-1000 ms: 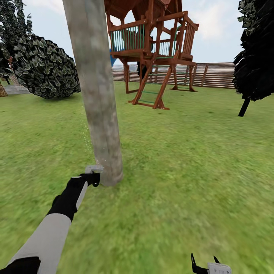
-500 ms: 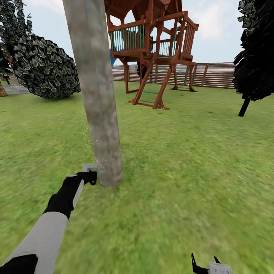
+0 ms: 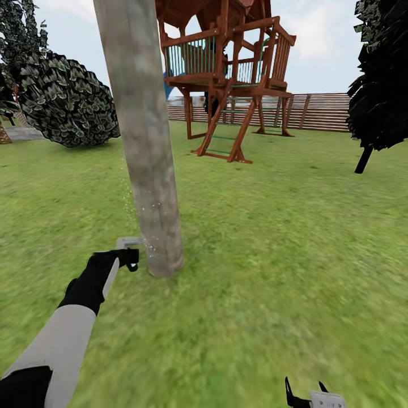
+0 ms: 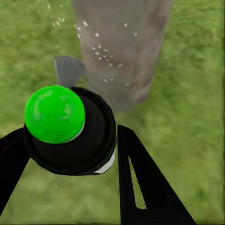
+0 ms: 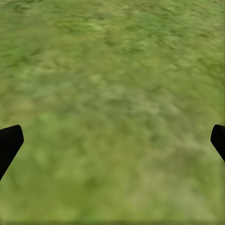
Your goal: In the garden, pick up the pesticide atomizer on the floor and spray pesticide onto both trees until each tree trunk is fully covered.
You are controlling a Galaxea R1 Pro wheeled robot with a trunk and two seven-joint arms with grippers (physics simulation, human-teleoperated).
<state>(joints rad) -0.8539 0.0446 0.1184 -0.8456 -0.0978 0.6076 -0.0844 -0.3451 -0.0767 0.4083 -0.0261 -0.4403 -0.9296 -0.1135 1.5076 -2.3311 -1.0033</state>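
Observation:
A thick pale grey-beige tree trunk (image 3: 147, 141) rises from the lawn just ahead of me. My left gripper (image 3: 129, 259) is shut on the pesticide atomizer (image 3: 128, 243), low down by the trunk's left side near its base. White droplets speckle the air and the bark beside the nozzle. In the left wrist view the atomizer (image 4: 70, 136) is a black body with a bright green ball on it, held between my black fingers (image 4: 140, 178), and its grey nozzle (image 4: 69, 70) faces the trunk (image 4: 122, 47). My right gripper (image 3: 306, 396) hangs open over the grass at the lower right.
A wooden playhouse on stilts (image 3: 229, 68) stands behind the trunk, with a slatted fence (image 3: 317, 110) beyond it. A dark leafy bush (image 3: 65, 99) sits at the left and a black-leaved tree (image 3: 379, 85) at the right. Grass (image 5: 112, 93) lies all around.
My left arm has drifted left and a little further out with the atomizer, still beside the trunk's base. More droplets show on the bark. The right arm and the view have not moved.

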